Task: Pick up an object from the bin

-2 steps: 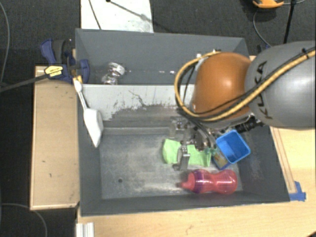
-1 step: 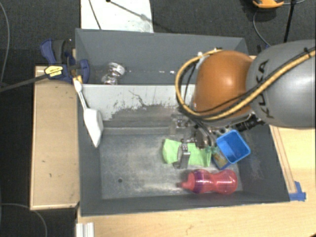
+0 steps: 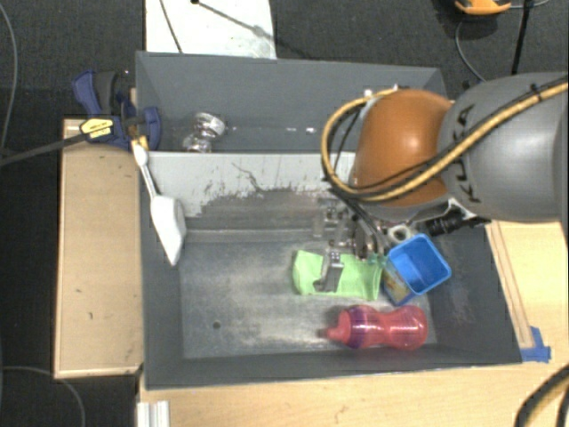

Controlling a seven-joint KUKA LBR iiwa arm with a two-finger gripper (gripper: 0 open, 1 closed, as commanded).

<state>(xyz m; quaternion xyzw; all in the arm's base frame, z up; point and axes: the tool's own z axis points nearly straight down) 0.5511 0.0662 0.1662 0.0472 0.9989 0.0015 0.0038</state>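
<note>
My gripper [image 3: 333, 272] hangs under the arm's orange cover, right of the bin's middle. It is down on a light green, soft-looking flat thing [image 3: 348, 281], touching its centre. A blue square cup [image 3: 418, 265] lies tipped just right of the green thing. In front of both, a red and pink bottle [image 3: 378, 327] lies on its side.
A white spatula [image 3: 164, 216] leans along the bin's left wall. A clear glass-like thing [image 3: 203, 132] sits at the back left. The arm and its cables cover the bin's right rear part.
</note>
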